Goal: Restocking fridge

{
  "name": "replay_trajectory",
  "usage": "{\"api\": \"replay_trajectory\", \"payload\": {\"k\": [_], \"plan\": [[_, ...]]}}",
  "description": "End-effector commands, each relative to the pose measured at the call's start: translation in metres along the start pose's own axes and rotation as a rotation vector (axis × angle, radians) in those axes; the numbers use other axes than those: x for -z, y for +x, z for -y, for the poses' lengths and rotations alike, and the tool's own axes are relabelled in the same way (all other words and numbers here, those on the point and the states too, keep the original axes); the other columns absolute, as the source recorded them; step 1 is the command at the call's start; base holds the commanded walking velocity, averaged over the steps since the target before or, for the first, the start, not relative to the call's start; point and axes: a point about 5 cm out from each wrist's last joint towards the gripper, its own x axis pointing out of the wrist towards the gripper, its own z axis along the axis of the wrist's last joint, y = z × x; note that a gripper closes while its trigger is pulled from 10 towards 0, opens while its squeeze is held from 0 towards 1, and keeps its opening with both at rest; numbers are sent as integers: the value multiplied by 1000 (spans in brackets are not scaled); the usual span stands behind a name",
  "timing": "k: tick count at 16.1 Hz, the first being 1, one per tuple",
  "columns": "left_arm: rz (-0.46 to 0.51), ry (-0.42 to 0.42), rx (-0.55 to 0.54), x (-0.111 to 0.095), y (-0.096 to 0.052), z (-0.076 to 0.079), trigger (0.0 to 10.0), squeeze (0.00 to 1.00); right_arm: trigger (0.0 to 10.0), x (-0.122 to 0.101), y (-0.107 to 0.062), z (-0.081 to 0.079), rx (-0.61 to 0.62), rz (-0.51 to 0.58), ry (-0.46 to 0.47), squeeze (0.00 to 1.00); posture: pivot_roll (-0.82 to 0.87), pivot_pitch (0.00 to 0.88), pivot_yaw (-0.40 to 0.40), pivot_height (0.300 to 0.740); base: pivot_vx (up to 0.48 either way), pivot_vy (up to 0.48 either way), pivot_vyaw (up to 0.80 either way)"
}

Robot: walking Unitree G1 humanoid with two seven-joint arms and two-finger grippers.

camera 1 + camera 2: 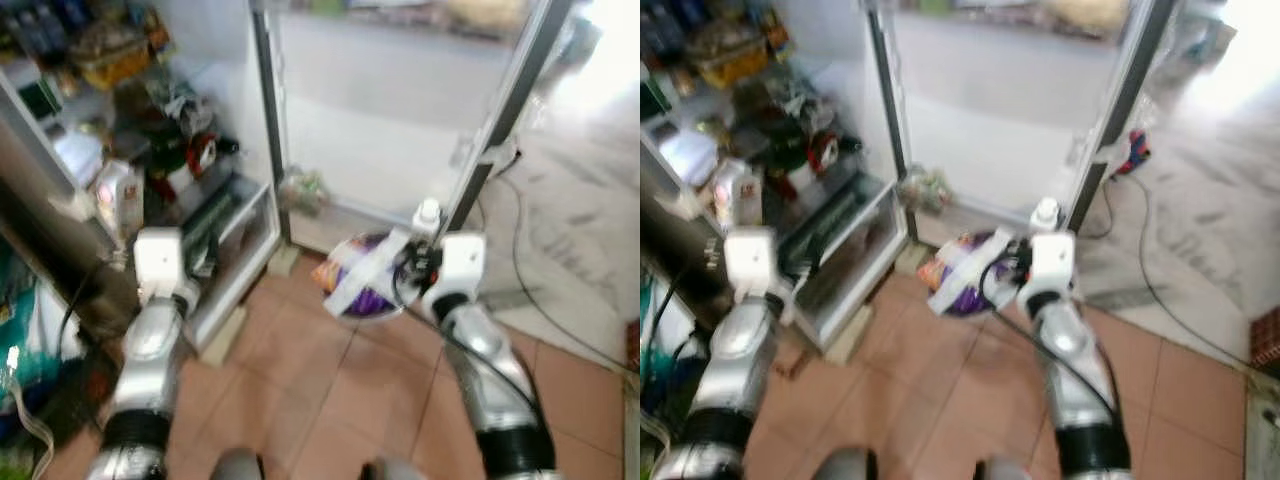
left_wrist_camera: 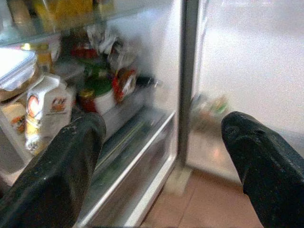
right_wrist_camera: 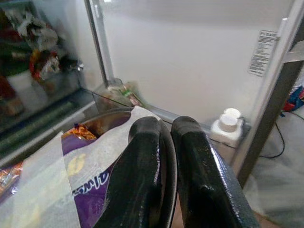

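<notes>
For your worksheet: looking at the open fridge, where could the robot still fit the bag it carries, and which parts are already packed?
Free: the lower door shelf, bare between a small packet and a white-capped bottle. Crowded: the fridge shelves, packed with jars, a carton and wrappers. The right gripper holds the metal bowl with the purple bag in it; the left gripper hangs open.

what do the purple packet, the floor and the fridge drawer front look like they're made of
Purple packet, in a bowl pinched at its rim by the right pincer: thin glossy plastic film, judging by its creases and sheen. Floor: matte terracotta-coloured tiles, with grout lines showing. Fridge drawer front: probably clear hard plastic, as dark contents show through it. The left pincer hangs open before the fridge.
</notes>
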Motion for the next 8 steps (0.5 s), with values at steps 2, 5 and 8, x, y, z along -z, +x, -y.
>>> {"api": "replay_trajectory", "payload": {"k": [2,5,8], "plan": [[-66,38,-73,9,-6,-6,10000,0,10000,-8,3,-1,-11,41,0,0,-13,14,-16,740,0,0,788],[-72,19,-44,10,-8,-11,10000,0,10000,-8,6,-1,-9,46,5,0,-2,11,-15,740,0,0,788],[-36,-7,-59,5,-12,-13,10000,0,10000,-9,10,-2,-5,54,22,0,14,11,-13,740,0,0,781]]}}
